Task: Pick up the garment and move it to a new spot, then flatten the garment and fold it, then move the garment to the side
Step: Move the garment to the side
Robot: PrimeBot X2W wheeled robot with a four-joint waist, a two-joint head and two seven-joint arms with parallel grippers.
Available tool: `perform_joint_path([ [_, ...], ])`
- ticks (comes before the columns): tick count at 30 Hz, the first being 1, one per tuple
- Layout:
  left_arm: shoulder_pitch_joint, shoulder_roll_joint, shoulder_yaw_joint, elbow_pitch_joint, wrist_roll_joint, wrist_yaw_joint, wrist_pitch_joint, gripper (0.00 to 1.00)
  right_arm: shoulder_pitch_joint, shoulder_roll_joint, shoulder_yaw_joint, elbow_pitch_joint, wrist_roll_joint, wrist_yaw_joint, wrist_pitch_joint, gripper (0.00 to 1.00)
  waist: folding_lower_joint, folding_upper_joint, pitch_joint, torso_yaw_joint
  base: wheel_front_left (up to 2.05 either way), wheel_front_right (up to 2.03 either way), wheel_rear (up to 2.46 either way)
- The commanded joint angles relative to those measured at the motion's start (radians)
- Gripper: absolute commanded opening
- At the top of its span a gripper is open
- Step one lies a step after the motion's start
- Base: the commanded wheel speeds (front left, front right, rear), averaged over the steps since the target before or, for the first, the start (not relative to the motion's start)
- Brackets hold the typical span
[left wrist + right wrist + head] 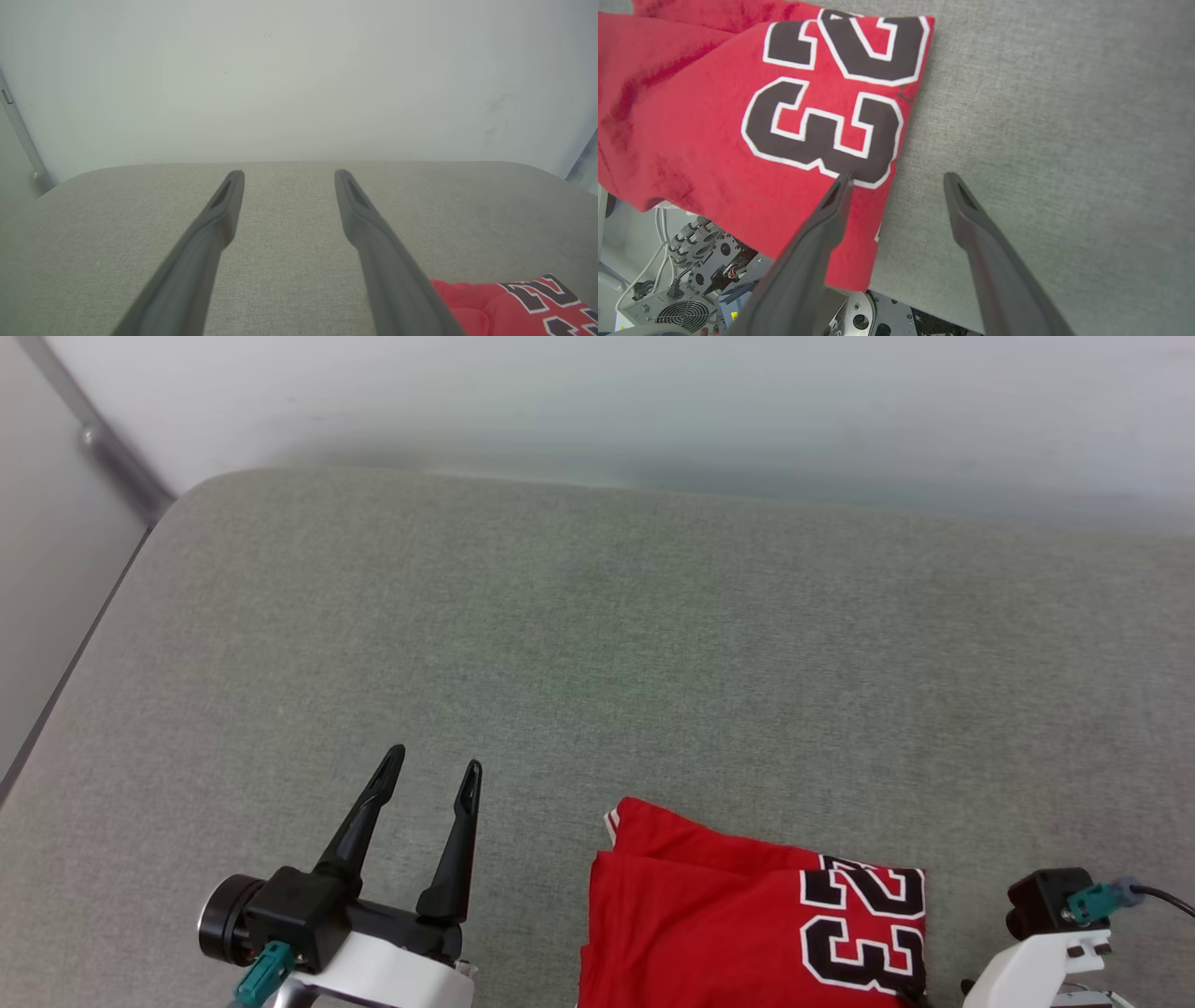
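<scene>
Garment (728, 924) lies folded, red with "23" upward, at the near edge of the grey fabric surface (653, 644); left hand (435, 759) stands wide open and empty beside it; right hand (899, 179) is wide too, above its right edge.

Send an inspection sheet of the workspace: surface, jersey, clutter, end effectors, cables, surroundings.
surface: grey fabric pad, bare apart from the jersey.
job's things: red jersey, folded, "23" facing up, at the near edge with part hanging past it.
clutter: nothing seen.
end effectors: left end effector open, over bare pad to the left of the jersey; right end effector open, one finger over the jersey's edge, holding nothing.
cables: black cable on a teal plug at the right wrist; white wires below the pad's edge.
surroundings: pale wall behind; fan box below the near edge.
</scene>
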Motion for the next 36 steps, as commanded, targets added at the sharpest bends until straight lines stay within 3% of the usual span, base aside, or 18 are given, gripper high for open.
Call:
perform_joint_path([
  [1,-0.016,-0.003,-0.001,0.004,-0.006,-0.002,-0.005,1.00,-0.019,0.013,-0.003,0.010,-0.005,0.000,0.021,1.00,0.0000,-0.0001,0.020,0.020,0.00,0.00,0.00],
  [10,-0.044,-0.008,-0.009,0.011,-0.010,-0.002,-0.005,1.00,-0.078,0.034,0.015,0.117,-0.020,0.000,0.046,1.00,0.0000,-0.0001,0.063,0.067,0.00,0.00,0.00],
  [17,-0.060,-0.012,-0.019,0.017,-0.005,-0.002,-0.005,1.00,-0.083,0.042,0.095,0.240,-0.029,0.001,0.031,1.00,0.0000,-0.0001,0.082,0.088,0.00,0.00,0.00],
  [18,-0.061,-0.012,-0.020,0.019,-0.006,-0.002,-0.005,1.00,-0.082,0.044,0.110,0.257,-0.034,0.001,0.027,0.71,0.0000,-0.0001,0.083,0.090,0.00,0.00,0.00],
  [19,-0.062,-0.014,-0.019,0.020,-0.011,-0.002,-0.005,1.00,-0.082,0.045,0.116,0.269,-0.036,0.001,0.019,0.23,0.0000,-0.0001,0.083,0.091,0.00,0.00,0.00],
  [20,-0.062,-0.014,-0.020,0.020,-0.014,-0.002,-0.005,1.00,-0.085,0.046,0.127,0.280,-0.047,0.001,0.014,0.00,0.0000,-0.0001,0.081,0.092,0.00,0.00,0.00],
  [26,-0.047,-0.013,-0.028,0.025,-0.017,-0.002,-0.005,1.00,-0.126,0.004,0.156,0.281,-0.129,-0.001,-0.040,0.00,0.0000,-0.0001,0.054,0.069,0.00,0.00,0.00],
  [36,-0.044,-0.017,-0.051,0.008,-0.049,-0.002,-0.005,1.00,-0.214,-0.191,0.269,0.202,-0.242,-0.001,-0.063,0.00,0.0000,-0.0001,0.046,-0.073,0.00,0.00,0.00],
])
